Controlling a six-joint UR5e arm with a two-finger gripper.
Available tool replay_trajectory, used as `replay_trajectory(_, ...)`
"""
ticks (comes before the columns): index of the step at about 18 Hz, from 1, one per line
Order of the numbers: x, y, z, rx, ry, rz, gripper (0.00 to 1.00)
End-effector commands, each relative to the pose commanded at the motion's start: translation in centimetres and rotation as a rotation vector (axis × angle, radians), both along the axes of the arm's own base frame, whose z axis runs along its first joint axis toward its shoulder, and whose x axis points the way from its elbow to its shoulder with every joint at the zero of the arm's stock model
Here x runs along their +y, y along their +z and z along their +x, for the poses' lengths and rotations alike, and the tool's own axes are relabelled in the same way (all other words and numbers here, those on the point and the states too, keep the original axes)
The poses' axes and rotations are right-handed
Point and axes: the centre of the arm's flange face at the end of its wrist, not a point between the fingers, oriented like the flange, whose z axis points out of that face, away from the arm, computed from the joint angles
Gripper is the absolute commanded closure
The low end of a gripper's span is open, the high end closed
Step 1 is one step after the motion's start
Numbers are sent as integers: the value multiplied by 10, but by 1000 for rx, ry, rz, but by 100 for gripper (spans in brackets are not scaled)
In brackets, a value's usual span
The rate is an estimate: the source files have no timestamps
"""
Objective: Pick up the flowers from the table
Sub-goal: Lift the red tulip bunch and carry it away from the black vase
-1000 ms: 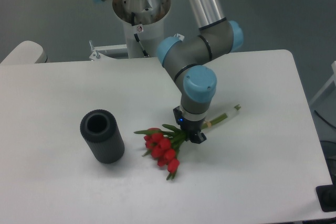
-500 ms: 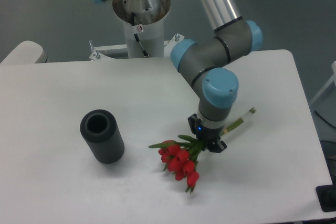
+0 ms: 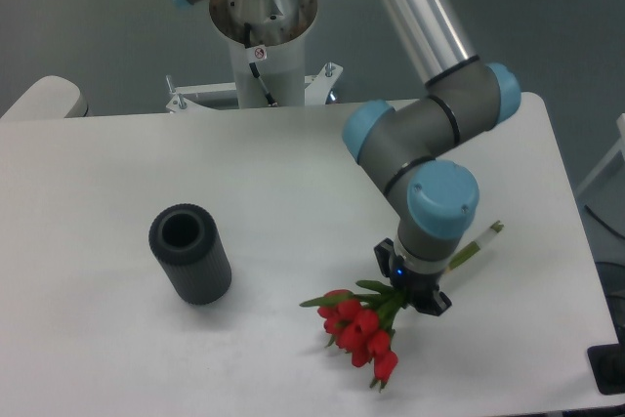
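- I see the gripper (image 3: 414,290) pointing down over the near right part of the table (image 3: 117,183), with the wrist directly above it hiding most of the jaws.
- The jaws look closed on the stems of the flowers (image 3: 359,329), just behind the leaves, though the contact itself is masked by the dark fingertips.
- The red heads fan out to the near left of the gripper; the stem ends poke out on the far right side, past the wrist, and the middle of the stems is covered by the arm.
- From this view I cannot tell whether the flowers rest on the table or hang just clear of it.
- A dark ribbed vase (image 3: 189,253) stands well apart to the left, its open mouth showing.
- The arm's middle (image 3: 262,21) is cut off at the top edge.
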Motion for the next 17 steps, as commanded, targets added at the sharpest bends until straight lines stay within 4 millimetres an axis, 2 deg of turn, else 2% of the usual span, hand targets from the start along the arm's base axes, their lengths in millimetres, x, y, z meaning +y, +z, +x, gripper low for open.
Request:
replay_trajectory(4, 2, 1, -5, 4, -2, 5, 93)
replay_trajectory(17, 2, -3, -4, 3, -2, 6, 92)
